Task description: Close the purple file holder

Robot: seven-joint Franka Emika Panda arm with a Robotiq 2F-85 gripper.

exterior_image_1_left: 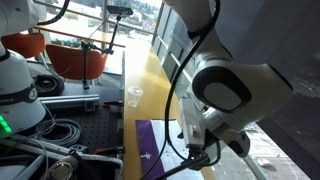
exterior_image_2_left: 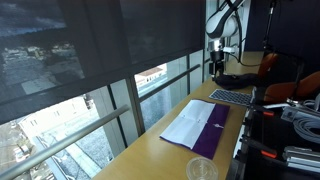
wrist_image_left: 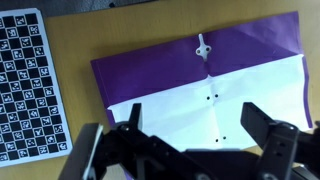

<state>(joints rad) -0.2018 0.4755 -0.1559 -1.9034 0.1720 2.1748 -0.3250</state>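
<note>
The purple file holder [wrist_image_left: 200,60] lies open and flat on the wooden table. In the wrist view its purple cover is the upper half and a white sheet [wrist_image_left: 200,100] the lower half. It shows in both exterior views [exterior_image_2_left: 212,130] [exterior_image_1_left: 150,150]. My gripper [wrist_image_left: 197,125] is open and empty, with its two dark fingers spread over the white sheet and not touching it. In an exterior view the gripper [exterior_image_2_left: 217,68] hangs above the folder.
A black-and-white checker board [wrist_image_left: 25,85] lies beside the folder [exterior_image_2_left: 232,97]. A clear plastic cup [exterior_image_2_left: 201,170] stands near the folder's other end [exterior_image_1_left: 133,92]. Windows run along the table's long edge. Cables and equipment [exterior_image_1_left: 40,120] lie on the opposite side.
</note>
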